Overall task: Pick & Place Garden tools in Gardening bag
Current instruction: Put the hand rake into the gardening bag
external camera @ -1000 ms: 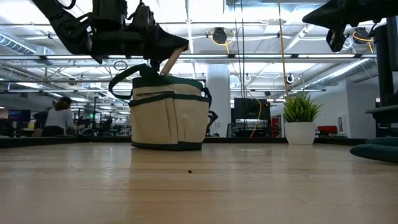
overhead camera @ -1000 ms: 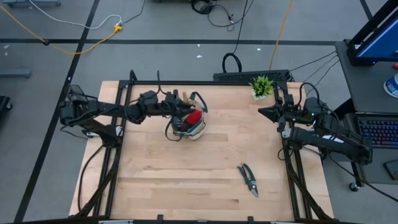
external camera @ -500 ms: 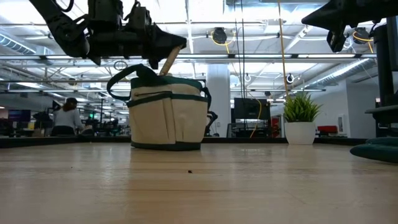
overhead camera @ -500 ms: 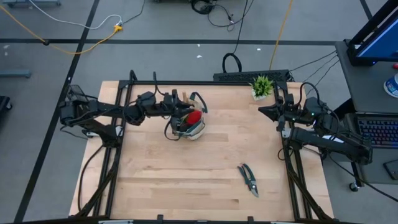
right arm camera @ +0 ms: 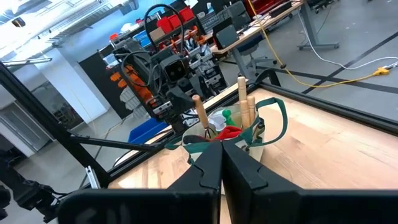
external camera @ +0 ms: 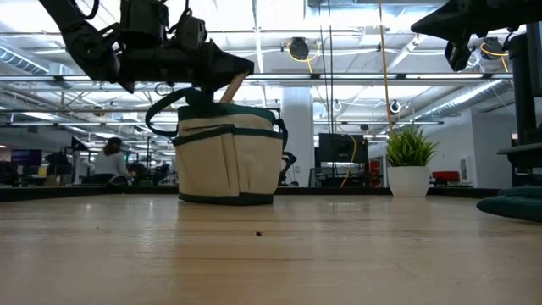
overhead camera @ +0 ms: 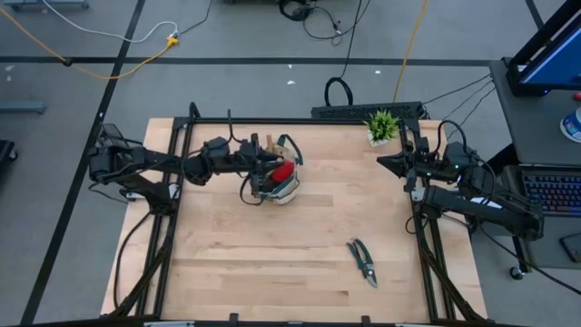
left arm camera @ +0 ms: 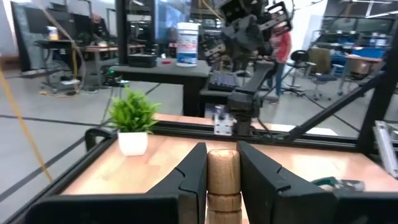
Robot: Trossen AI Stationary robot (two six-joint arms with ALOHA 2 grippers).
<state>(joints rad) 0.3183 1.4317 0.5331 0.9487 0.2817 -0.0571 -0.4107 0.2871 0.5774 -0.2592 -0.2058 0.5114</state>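
In the high view, the pruning shears [overhead camera: 364,262] lie at lower right of the table [overhead camera: 227,263]. Up at centre, the left gripper [overhead camera: 264,156] pinches a wooden handle [left arm camera: 223,175] over the bag [overhead camera: 280,182]. At right the right gripper [overhead camera: 385,164] waits, fingers pressed together. No writing is readable.

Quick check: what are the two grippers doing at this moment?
Left gripper: closed on a wooden tool handle, over the gardening bag.
Right gripper: closed, holding nothing, waiting at the table's right edge.
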